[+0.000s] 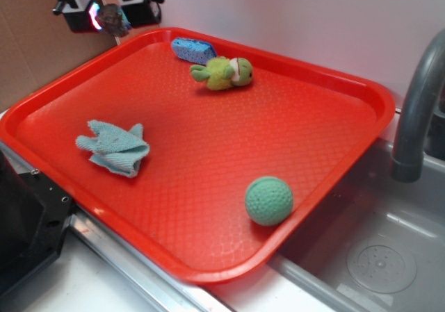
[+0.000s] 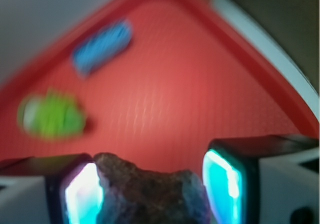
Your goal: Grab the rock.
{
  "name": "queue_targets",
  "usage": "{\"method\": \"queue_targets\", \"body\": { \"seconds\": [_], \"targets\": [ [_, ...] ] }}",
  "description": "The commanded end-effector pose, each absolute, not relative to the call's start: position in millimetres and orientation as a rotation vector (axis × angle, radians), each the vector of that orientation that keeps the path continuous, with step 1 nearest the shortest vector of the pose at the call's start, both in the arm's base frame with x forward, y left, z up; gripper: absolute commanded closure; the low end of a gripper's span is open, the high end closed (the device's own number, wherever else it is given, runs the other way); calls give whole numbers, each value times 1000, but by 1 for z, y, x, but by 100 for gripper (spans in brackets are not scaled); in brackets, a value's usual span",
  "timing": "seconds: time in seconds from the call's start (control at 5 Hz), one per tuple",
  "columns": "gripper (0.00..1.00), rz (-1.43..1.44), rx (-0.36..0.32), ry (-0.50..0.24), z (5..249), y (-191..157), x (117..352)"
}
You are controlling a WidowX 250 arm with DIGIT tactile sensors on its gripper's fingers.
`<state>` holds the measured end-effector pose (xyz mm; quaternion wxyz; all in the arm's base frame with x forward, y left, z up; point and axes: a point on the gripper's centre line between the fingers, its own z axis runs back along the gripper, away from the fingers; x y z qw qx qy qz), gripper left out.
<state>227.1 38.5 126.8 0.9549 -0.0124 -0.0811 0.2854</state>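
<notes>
Red tray (image 1: 208,152) fills our counter beside a sink (image 1: 375,256). Nearest us at five o'clock sits a green ball (image 1: 268,200), a blue cloth (image 1: 115,146) at nine, a green plush toy (image 1: 222,73) and blue sponge (image 1: 193,49) at twelve. Beyond the far corner at eleven, our hand (image 1: 108,17) hangs above the tray, clamped around the rock (image 1: 115,20).

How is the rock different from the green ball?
The rock is brown-grey, rough and lumpy; the green ball is knitted and neatly round. The rock is about as big as the ball. The rock is held up in the gripper, above the red tray's far corner; the ball sits on the tray near its front edge.
</notes>
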Motion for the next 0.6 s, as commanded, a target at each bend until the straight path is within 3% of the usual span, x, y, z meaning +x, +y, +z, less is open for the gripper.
{"method": "queue_targets", "body": {
  "seconds": [0.0,0.2,0.4],
  "targets": [
    [100,74,-81,-195,178,17,232],
    [100,-180,-57,-199,193,10,228],
    [100,-185,-40,-173,194,16,229]
  ]
}}
